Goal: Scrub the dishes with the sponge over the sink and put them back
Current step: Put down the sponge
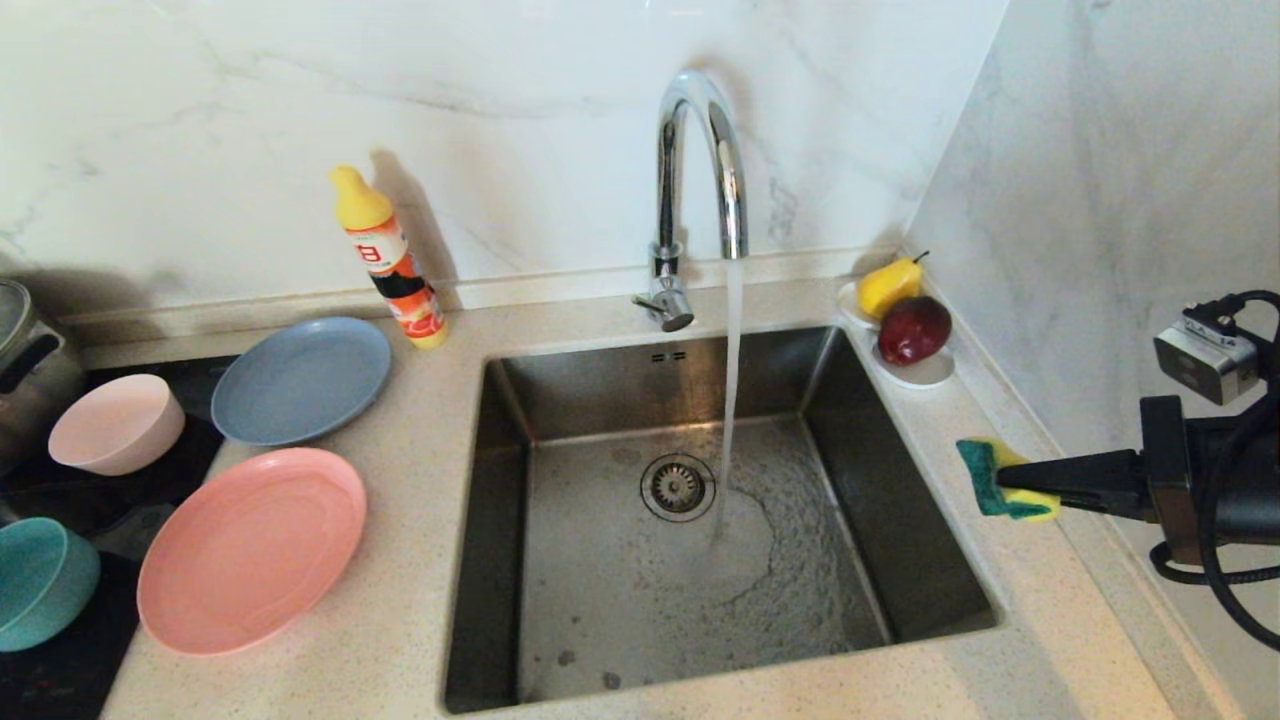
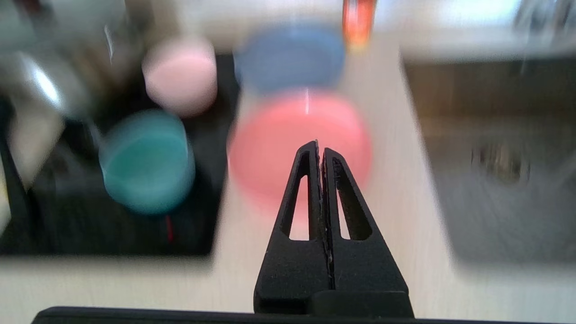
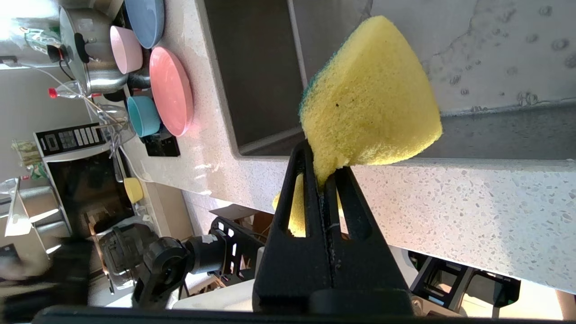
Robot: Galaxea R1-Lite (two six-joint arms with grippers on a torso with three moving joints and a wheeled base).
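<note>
My right gripper [image 1: 1015,482] hangs over the counter just right of the sink [image 1: 620,610], shut on the yellow and green sponge [image 1: 980,472]. The wrist view shows the sponge [image 3: 369,94] pinched at one corner by that gripper [image 3: 321,175]. Left of the sink lie the dishes: salmon-pink plate [image 1: 252,548], blue-grey plate [image 1: 300,380], pale pink bowl [image 1: 118,422] and teal bowl [image 1: 40,580]. My left gripper [image 2: 320,146] is out of the head view; its wrist view shows it shut and empty, above the counter and pointing at the salmon-pink plate [image 2: 279,139].
Water runs from the tap [image 1: 700,160] into the basin near the drain [image 1: 678,487]. A detergent bottle [image 1: 390,260] stands behind the plates. A white dish with a pear and an apple [image 1: 905,310] sits at the sink's back right corner. A steel pot [image 1: 25,370] stands far left.
</note>
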